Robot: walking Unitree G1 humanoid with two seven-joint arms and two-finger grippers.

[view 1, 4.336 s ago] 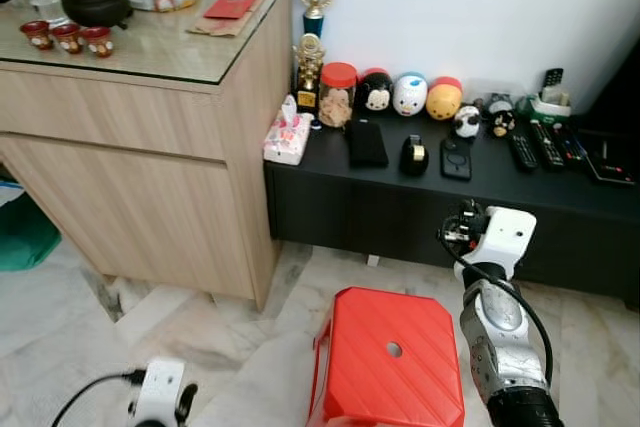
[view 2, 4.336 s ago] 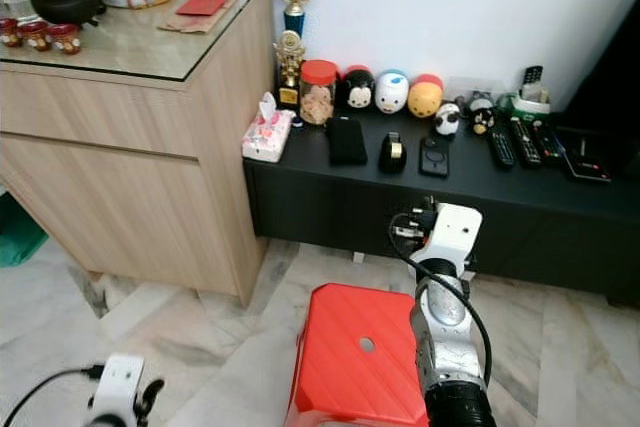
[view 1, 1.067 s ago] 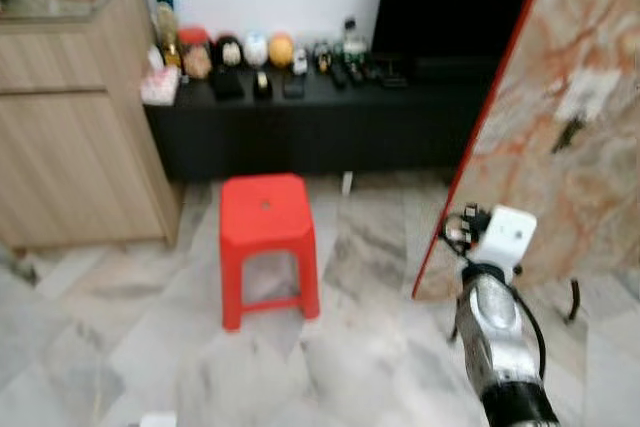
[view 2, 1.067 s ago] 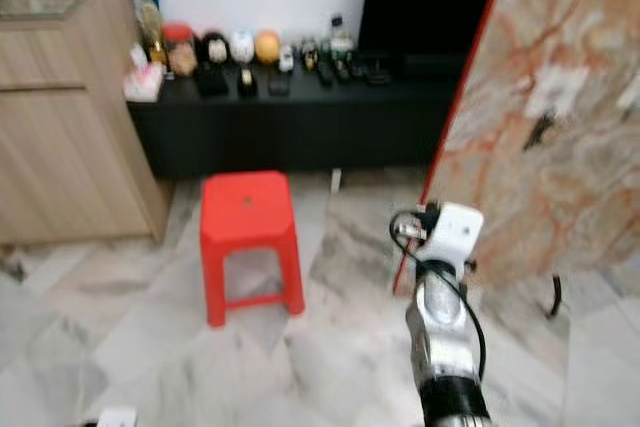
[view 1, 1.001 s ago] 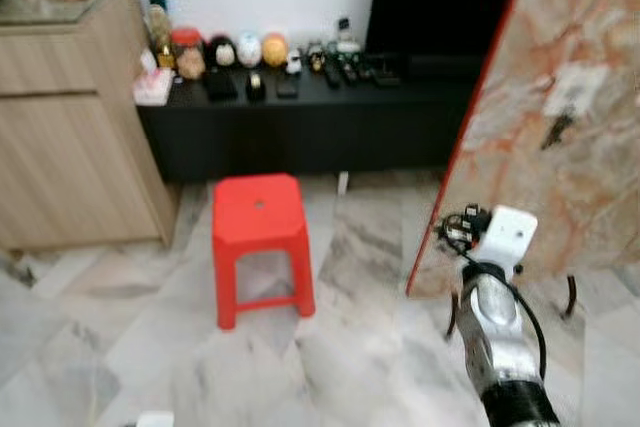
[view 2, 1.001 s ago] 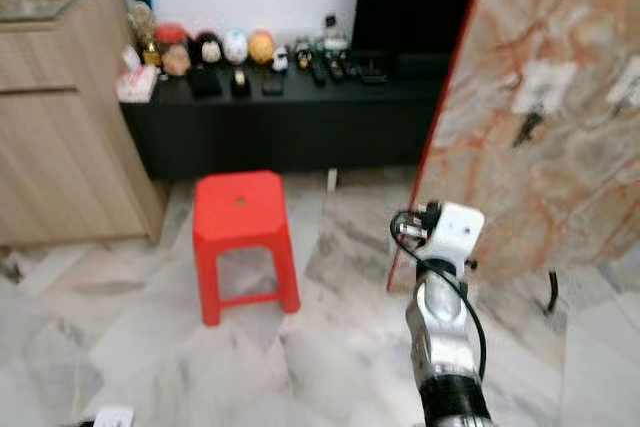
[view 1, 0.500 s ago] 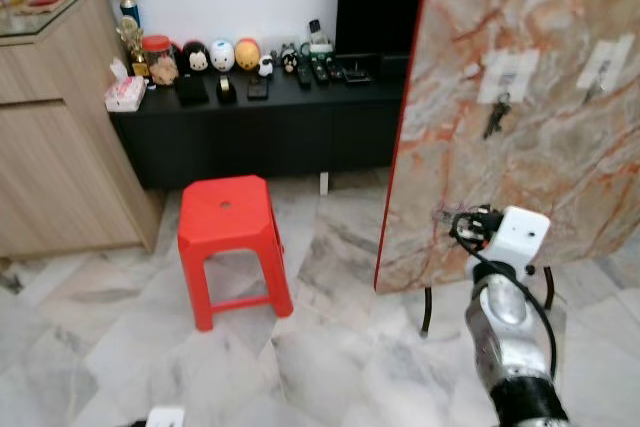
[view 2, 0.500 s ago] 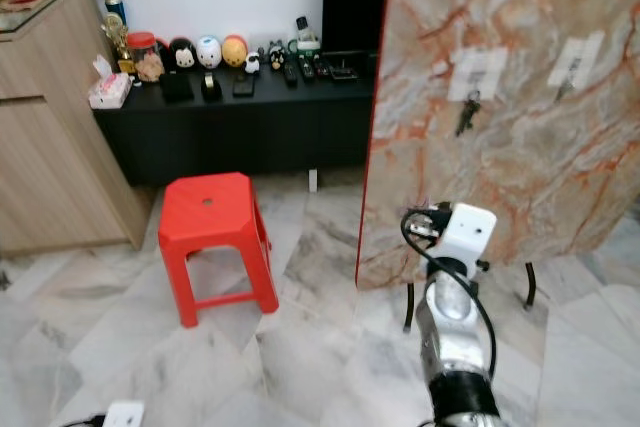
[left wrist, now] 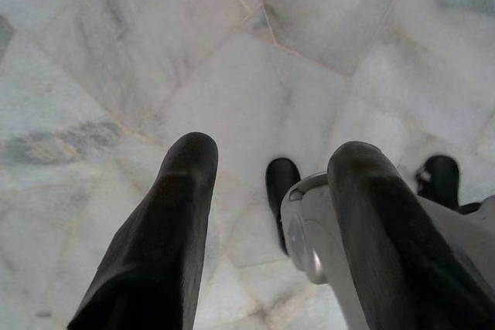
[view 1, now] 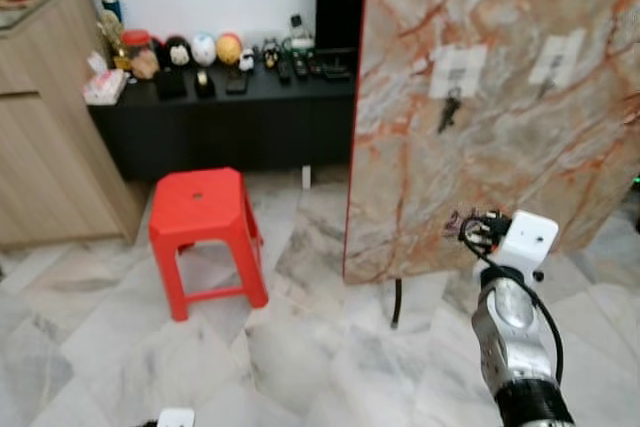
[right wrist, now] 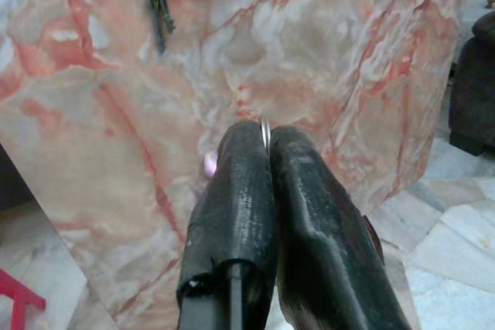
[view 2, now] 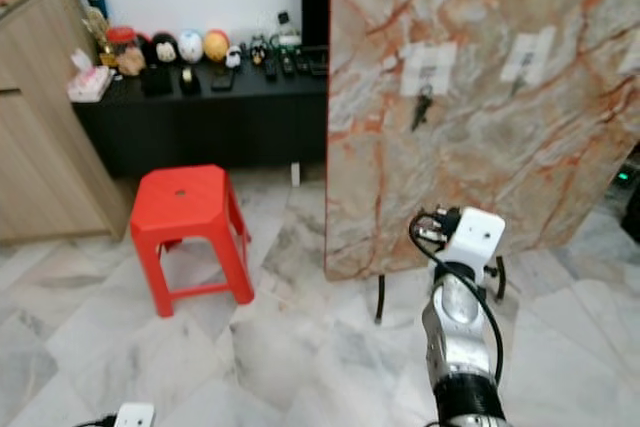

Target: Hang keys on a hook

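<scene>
Key ring (right wrist: 264, 123) in right gripper (right wrist: 267, 144).

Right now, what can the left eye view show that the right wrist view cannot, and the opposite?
The left eye view alone has the red stool's seat, the black cabinet with toys and remotes, and the right arm's white wrist.

The right wrist view alone has the right gripper, its fingers shut on a thin metal key ring.

Both have the marble board and the keys hanging on its white hook plate.
</scene>
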